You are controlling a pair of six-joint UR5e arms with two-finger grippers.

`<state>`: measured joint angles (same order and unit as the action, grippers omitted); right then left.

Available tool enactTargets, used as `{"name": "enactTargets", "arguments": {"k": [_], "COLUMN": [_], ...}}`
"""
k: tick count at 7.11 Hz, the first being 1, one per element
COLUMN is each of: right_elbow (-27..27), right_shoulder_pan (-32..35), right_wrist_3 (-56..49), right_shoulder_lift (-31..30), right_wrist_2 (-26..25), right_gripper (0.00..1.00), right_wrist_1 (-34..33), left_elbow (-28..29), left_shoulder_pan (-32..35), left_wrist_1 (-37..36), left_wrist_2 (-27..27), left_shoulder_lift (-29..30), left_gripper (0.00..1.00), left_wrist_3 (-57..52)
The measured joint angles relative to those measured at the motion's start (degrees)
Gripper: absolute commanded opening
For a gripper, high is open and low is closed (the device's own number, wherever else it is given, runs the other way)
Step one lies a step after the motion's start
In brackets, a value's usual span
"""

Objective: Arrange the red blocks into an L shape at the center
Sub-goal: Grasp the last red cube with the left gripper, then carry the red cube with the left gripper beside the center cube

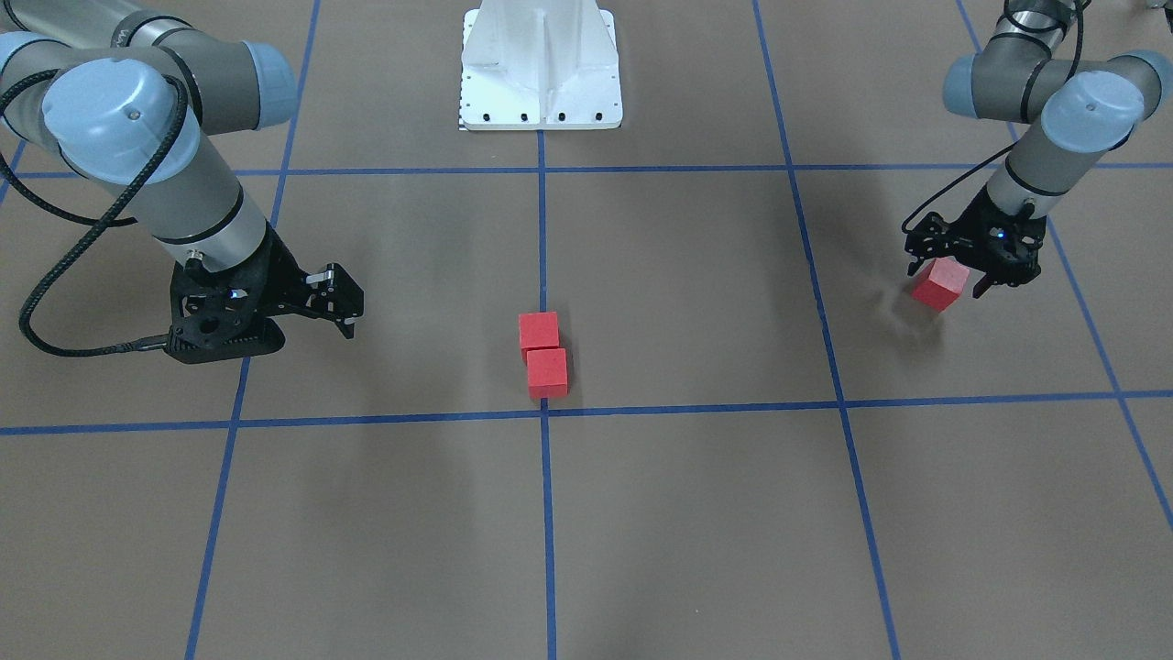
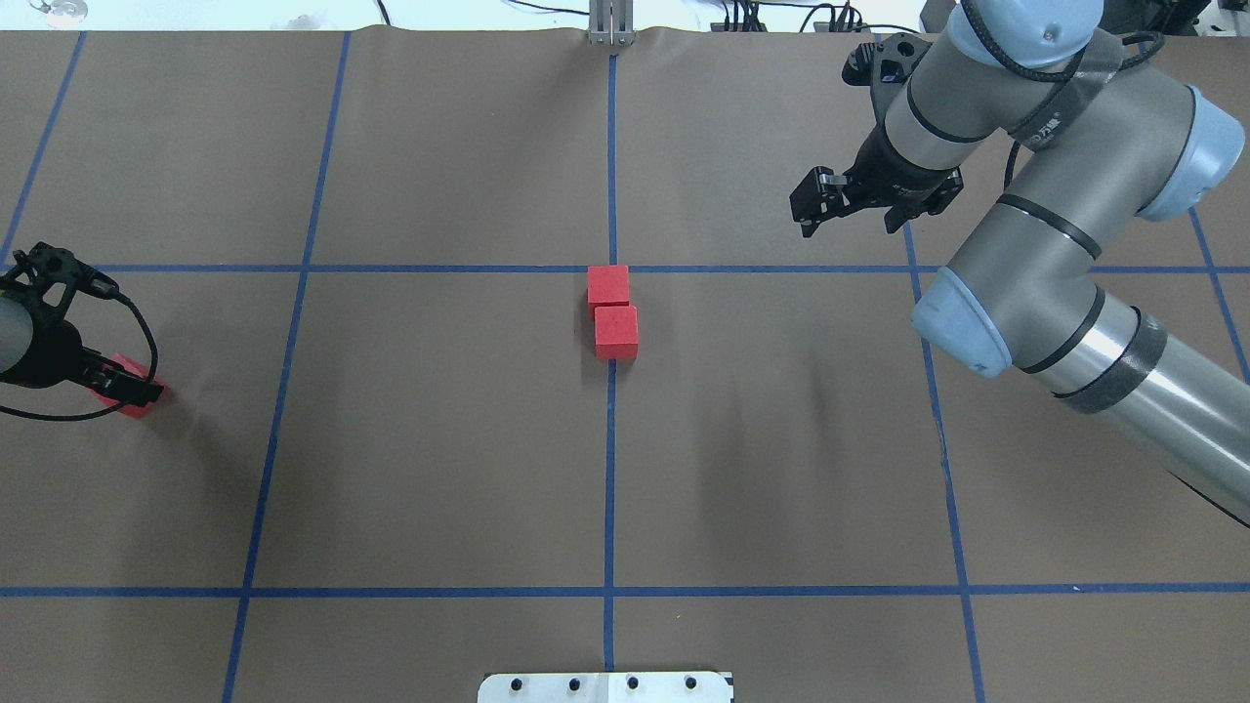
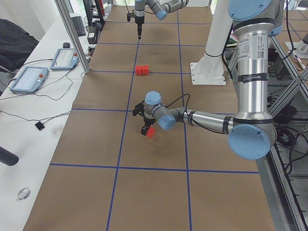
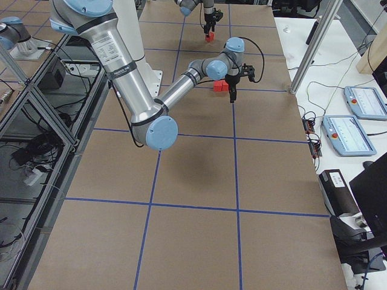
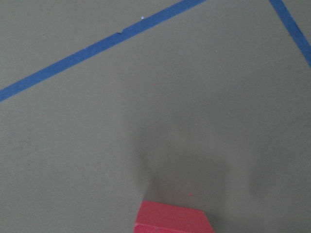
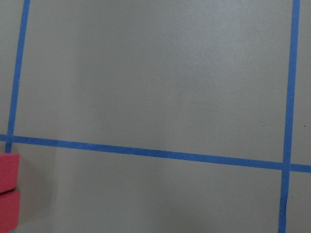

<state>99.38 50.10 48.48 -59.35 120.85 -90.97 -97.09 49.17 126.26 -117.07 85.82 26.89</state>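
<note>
Two red blocks (image 1: 539,332) (image 1: 547,373) lie touching in a short row on the centre blue line; from overhead they show as one block (image 2: 608,286) beyond the other (image 2: 616,332). The third red block (image 1: 937,286) is between the fingers of my left gripper (image 1: 953,280), turned and resting on the paper, far out on my left side. It shows at the bottom edge of the left wrist view (image 5: 172,221). My right gripper (image 2: 846,227) hovers empty, jaws apart, right of and beyond the pair. The pair shows at the left edge of the right wrist view (image 6: 7,194).
The brown paper table carries a grid of blue tape lines (image 2: 610,469). The white robot base plate (image 1: 541,69) stands at the middle of my side. Tablets (image 3: 29,79) lie on a side bench beyond the far edge.
</note>
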Motion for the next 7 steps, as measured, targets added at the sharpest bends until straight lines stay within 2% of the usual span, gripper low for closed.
{"name": "enactTargets", "arguments": {"k": [2,3,4,5,7], "right_elbow": [0.0,0.1,0.1,0.1,0.0], "right_shoulder_pan": [0.0,0.0,0.0,0.0,0.0], "right_wrist_3": [0.0,0.0,0.0,0.0,0.0], "right_shoulder_lift": [-0.1,-0.1,-0.1,-0.1,0.0], "right_wrist_2": [0.0,0.0,0.0,0.0,0.1], "right_gripper": [0.99,0.99,0.99,0.99,0.99], "right_wrist_1": [0.0,0.0,0.0,0.0,0.0], "left_elbow": [0.7,0.7,0.8,0.7,0.0], "left_shoulder_pan": [-0.4,-0.4,-0.4,-0.4,-0.2], "left_wrist_1": [0.0,0.0,0.0,0.0,-0.6], "left_wrist_2": [0.0,0.0,0.0,0.0,-0.3], "left_shoulder_lift": [0.5,0.5,0.4,0.4,0.4], "left_gripper": [0.95,0.72,0.22,0.0,0.0], "left_wrist_3": [0.0,0.0,0.1,0.1,0.2]}}
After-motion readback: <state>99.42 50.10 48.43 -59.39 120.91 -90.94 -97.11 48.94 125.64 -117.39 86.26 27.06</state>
